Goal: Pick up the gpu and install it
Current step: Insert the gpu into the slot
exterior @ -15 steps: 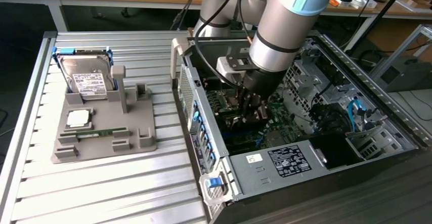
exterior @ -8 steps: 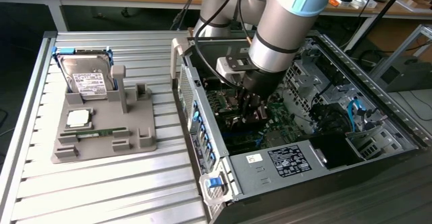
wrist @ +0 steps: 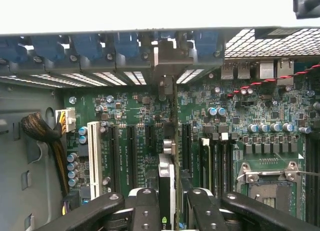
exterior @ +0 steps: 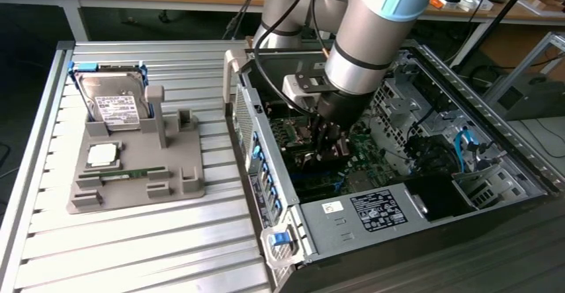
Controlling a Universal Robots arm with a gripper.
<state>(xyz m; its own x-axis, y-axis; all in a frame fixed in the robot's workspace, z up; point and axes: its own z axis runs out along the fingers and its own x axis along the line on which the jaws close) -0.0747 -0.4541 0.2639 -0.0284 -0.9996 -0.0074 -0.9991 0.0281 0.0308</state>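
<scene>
Claw [wrist: 167, 211] clamped on gpu [wrist: 167, 183], card edge-on between the pads, down inside open pc case [exterior: 477, 118] just above motherboard [wrist: 260, 111]. Seems mid-insertion, w/ card over a dark slot betw. the exp. slots. To do well: keep card upright, square to slot, bracket end lined w/ rear opening by blue latches [wrist: 125, 43]; press straight, no twist. Gray holder tray [exterior: 190, 187] on table [exterior: 132, 253] has silver hard drive [exterior: 115, 104] standing at back, cpu chip [exterior: 103, 153] and green memory stick [exterior: 124, 172] lying flat.
</scene>
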